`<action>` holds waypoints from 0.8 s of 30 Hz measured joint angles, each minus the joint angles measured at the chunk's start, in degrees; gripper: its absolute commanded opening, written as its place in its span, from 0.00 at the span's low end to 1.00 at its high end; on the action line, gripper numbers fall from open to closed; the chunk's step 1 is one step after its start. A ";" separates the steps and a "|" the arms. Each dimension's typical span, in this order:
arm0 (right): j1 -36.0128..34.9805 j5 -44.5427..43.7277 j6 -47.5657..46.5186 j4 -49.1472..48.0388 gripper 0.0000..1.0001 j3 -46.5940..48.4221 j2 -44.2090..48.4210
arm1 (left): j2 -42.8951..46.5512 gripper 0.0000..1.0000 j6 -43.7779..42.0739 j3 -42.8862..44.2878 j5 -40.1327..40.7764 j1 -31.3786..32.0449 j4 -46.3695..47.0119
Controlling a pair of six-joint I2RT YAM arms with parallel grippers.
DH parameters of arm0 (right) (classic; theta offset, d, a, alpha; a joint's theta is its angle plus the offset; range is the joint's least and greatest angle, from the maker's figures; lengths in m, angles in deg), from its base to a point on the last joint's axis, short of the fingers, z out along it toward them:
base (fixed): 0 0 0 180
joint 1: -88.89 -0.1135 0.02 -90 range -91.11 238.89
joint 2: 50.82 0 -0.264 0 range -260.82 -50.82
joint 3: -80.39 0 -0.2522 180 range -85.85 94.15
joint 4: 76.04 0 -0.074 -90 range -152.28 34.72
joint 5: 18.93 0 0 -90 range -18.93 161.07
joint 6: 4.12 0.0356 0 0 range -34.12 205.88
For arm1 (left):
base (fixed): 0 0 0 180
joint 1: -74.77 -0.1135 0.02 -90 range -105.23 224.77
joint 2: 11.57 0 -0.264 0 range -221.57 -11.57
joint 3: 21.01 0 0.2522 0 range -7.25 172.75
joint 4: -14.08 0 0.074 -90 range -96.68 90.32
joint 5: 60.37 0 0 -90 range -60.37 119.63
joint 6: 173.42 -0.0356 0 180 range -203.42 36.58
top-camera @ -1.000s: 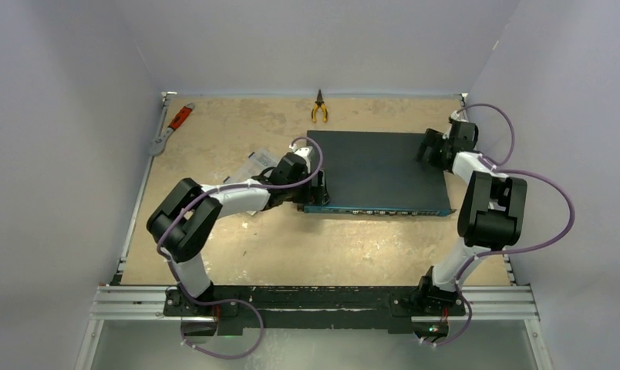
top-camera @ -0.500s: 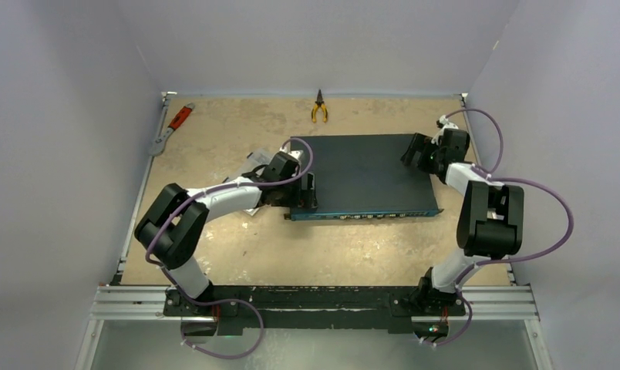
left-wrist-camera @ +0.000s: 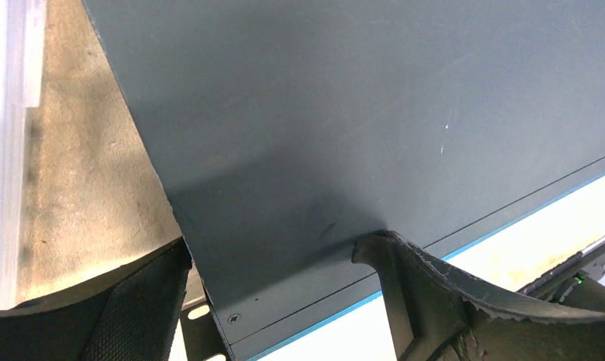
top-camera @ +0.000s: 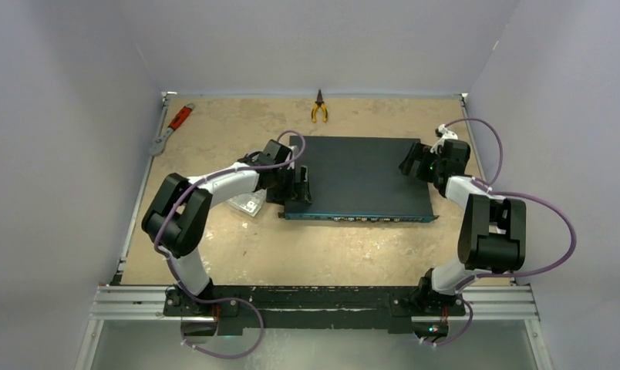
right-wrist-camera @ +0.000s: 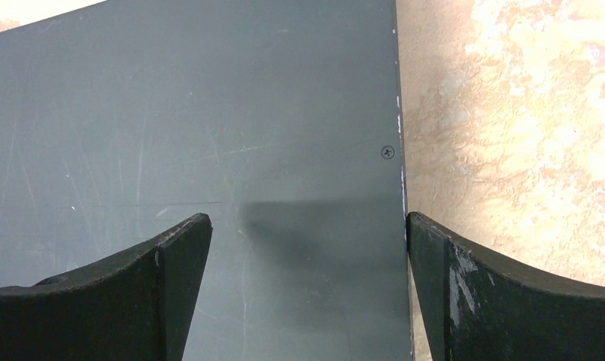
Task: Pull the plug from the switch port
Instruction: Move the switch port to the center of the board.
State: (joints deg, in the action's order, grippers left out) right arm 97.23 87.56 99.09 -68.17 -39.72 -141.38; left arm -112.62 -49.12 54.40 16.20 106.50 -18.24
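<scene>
Lying flat in the middle of the top view, the switch (top-camera: 357, 173) showed its port face (top-camera: 358, 218) toward the frame's lower edge. The left gripper (top-camera: 295, 189) straddled its lower-left corner, fingers spread wide. The right gripper (top-camera: 411, 163) straddled the upper-right edge, fingers equally wide.

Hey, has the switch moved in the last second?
Yes. Judged against the pliers, which have stayed put, the switch has slid left in the top view.
</scene>
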 measured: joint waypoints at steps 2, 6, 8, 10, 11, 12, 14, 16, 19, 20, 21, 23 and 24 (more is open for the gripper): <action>0.00 -0.09 -0.35 0.00 0.98 -0.81 0.81 | -1.27 0.84 -0.55 1.79 -1.03 -0.31 -1.99; 0.02 -0.96 -0.94 1.99 0.98 -1.53 2.51 | -3.87 0.84 -1.11 5.62 -2.86 -0.92 -6.08; 0.02 -1.49 -1.20 3.65 0.98 -1.55 3.26 | -5.44 0.83 -1.53 7.85 -3.87 -1.22 -8.37; 0.02 -2.36 -1.29 5.75 0.99 -1.55 4.13 | -7.06 0.82 -2.05 10.14 -4.96 -1.53 -10.67; 0.00 -2.78 -1.27 6.64 0.99 -1.55 4.52 | -7.93 0.82 -2.25 11.43 -5.51 -1.73 -12.13; 0.02 -3.41 -1.22 7.72 0.99 -1.53 4.98 | -8.57 0.82 -2.29 12.26 -5.88 -1.86 -13.00; 0.00 -4.46 -0.94 9.94 0.99 -1.51 5.92 | -9.86 0.82 -2.45 14.05 -6.60 -2.12 -14.82; -0.02 -5.35 -0.76 11.78 0.99 -1.49 6.62 | -11.15 0.82 -2.64 16.00 -7.19 -2.21 -16.74; -0.04 -7.10 -0.52 13.49 0.99 -1.46 7.10 | -13.27 0.82 -3.28 19.21 -7.67 -2.25 -18.91; -0.04 -7.76 -0.42 13.75 0.99 -1.46 7.15 | -14.03 0.82 -3.54 20.39 -7.76 -2.25 -19.43; -0.04 -8.26 -0.37 13.88 0.99 -1.46 7.21 | -14.80 0.83 -3.96 21.62 -7.74 -2.25 -20.09; -0.04 -9.16 -0.26 14.10 0.99 -1.46 7.30 | -15.91 0.84 -4.81 23.69 -7.32 -2.25 -20.68; -0.04 -9.70 -0.13 14.27 0.99 -1.46 7.37 | -16.33 0.85 -5.38 24.72 -6.64 -2.25 -20.83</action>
State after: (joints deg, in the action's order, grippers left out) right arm 97.19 77.86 98.96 -53.90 -41.18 -134.02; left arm -128.95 -54.49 79.12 9.55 104.25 -39.07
